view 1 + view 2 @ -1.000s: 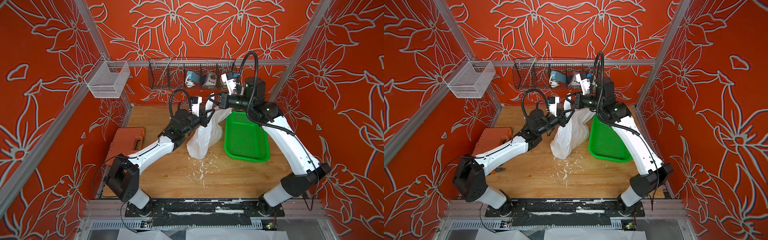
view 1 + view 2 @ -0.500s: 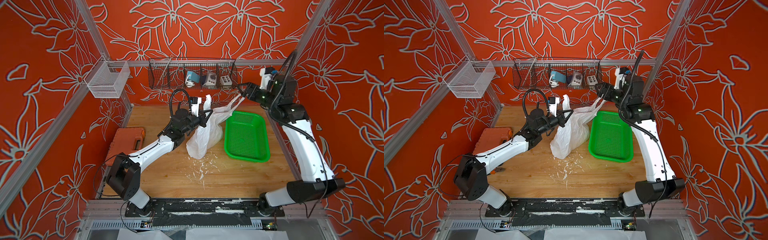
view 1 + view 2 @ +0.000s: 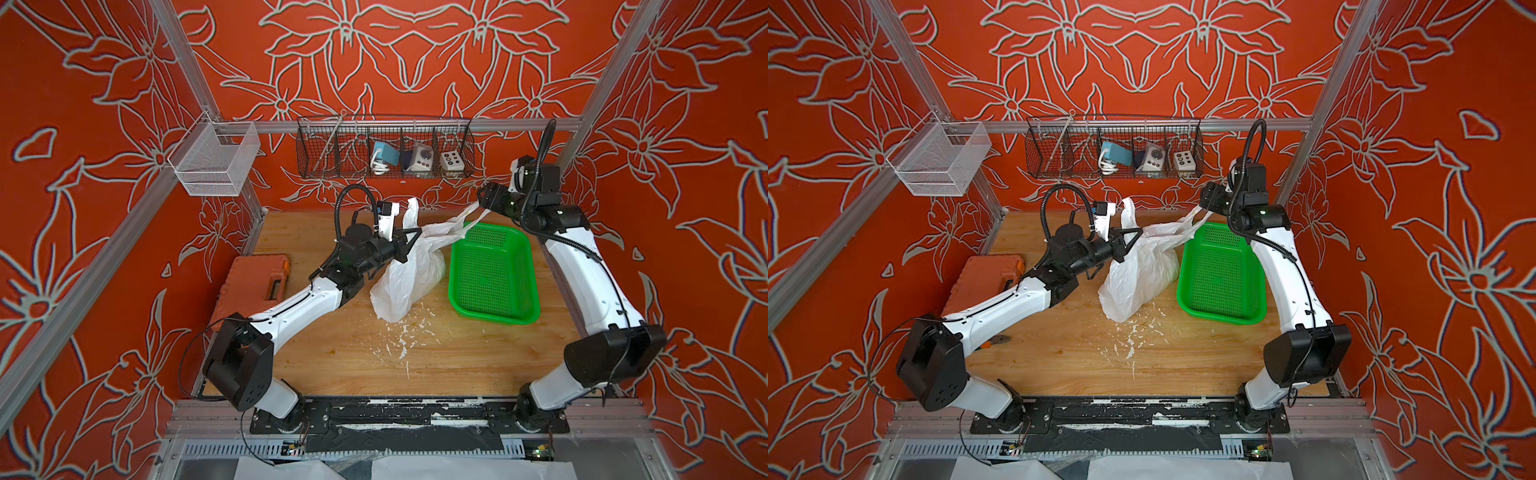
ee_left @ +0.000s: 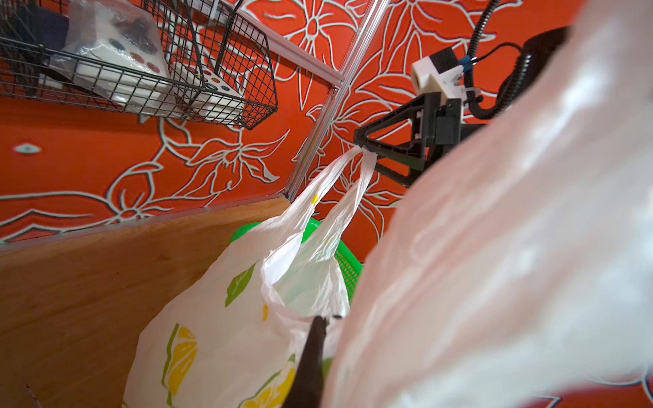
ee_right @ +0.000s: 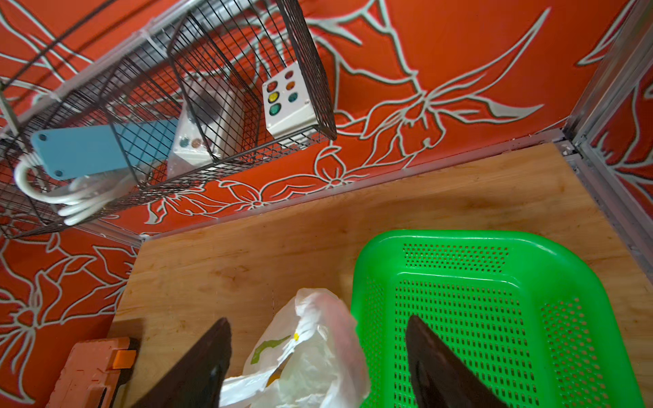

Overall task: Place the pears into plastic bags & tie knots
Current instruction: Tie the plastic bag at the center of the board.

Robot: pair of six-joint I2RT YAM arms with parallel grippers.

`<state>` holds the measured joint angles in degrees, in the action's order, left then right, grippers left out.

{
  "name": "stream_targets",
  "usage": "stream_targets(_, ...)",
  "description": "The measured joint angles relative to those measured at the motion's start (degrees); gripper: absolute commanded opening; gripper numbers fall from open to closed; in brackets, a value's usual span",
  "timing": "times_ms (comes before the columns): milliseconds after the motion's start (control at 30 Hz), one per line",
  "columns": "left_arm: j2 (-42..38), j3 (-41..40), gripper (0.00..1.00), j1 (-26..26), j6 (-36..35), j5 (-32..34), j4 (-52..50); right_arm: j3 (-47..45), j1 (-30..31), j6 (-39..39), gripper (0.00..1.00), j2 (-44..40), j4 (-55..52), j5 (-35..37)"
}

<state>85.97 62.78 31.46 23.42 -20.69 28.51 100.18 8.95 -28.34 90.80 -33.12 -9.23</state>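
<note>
folds of plastic bag [image 3: 409,274] lie behind tips of the left claw [image 3: 417,237].

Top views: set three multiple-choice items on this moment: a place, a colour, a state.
1. The tray lies where, relative to the bag? A on the robot's right of it; B on the robot's left of it; C under it.
2. The case is: A blue; B orange; C black.
3. The right pincer is: A shut on the tray; B shut on nothing; C open, with a handle hooked on it.
A: the tray is on the right pincer's side.
B: plainly orange.
C: its fingers stand apart, with the handle over one.
</note>
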Motion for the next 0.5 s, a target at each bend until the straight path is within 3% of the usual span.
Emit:
stream_targets(67, 0.0, 0.0, 0.00, 0.0, 0.0, -0.1, -0.1, -0.3, 0.0, 0.5, 0.47, 0.2, -0.1, -0.3)
stream_targets(167, 0.0, 0.0, 0.00, 0.0, 0.0, -0.4, -0.2, -0.3, 0.0, 0.7, 0.06, 0.2, 0.2, -1.1)
stream_targets(200, 0.0, 0.0, 0.00, 0.0, -0.1, -0.5, -0.2, -0.3, 0.0, 0.6, 0.00, 0.2, 0.1, -1.3)
stream_targets(500, -1.2, 0.0, 0.00, -3.5, 0.7, -2.3, -2.3, -2.2, 0.2, -1.6, 0.00, -3.3, -0.3, -5.1)
